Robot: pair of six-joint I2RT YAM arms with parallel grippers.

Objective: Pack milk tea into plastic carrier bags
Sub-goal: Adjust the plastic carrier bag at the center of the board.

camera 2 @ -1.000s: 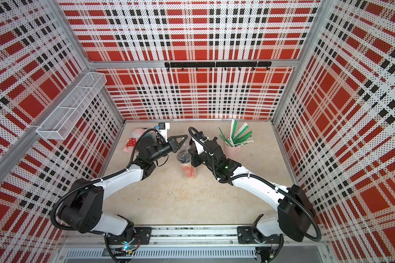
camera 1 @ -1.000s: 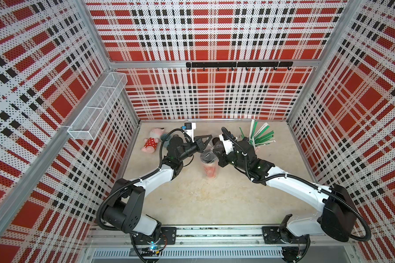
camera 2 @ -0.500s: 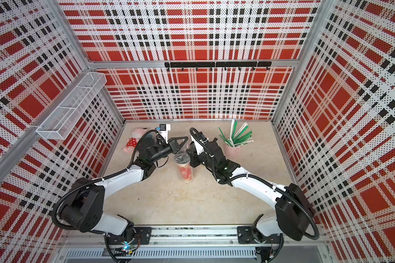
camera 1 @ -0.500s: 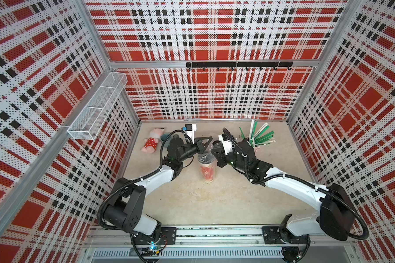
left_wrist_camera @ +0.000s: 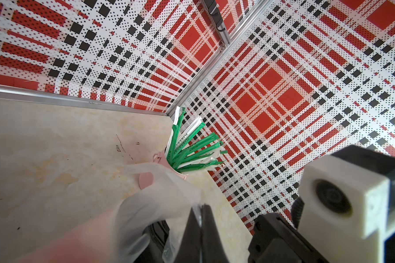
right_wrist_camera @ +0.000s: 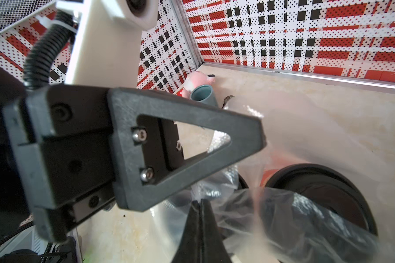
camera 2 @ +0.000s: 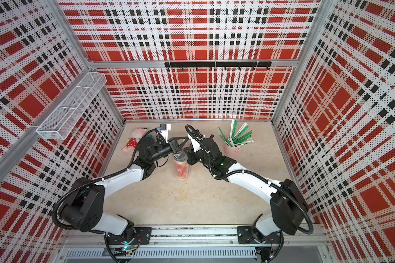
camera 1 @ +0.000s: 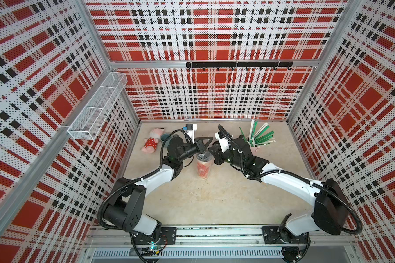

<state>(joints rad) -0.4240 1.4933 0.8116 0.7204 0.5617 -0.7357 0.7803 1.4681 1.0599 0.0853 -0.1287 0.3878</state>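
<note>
Two hands meet over mid tabletop (camera 1: 214,200), both clamped on one plastic carrier bag (left_wrist_camera: 160,195). Left hand (left_wrist_camera: 200,211): jaws closed flat, thin clear film pinched between them. Right hand (right_wrist_camera: 200,205): same, jaws closed with crinkled film caught in the seam.

Two milk tea cups sit inside that bag, one behind the hands, the other upright, directly between and below the two hands. It is red with a pale print and a cream base, and its black dome lid (right_wrist_camera: 317,182) shows through the film. Print on the cup is not legible. Cannot tell if the base touches the tabletop.

Pink cup (camera 2: 232,150) of straws (left_wrist_camera: 192,145) stands near the back right, behind the right arm. The green wrappers carry white lettering that starts "PLA"; the rest is too small to read.

Grey-blue mug (right_wrist_camera: 203,94) and a pink plush toy (camera 1: 151,143) in a red dotted dress lie back left, touching or nearly so. Wire basket (camera 1: 96,109) hangs on the left wall and a black hook rail (camera 1: 237,64) on the back wall.
</note>
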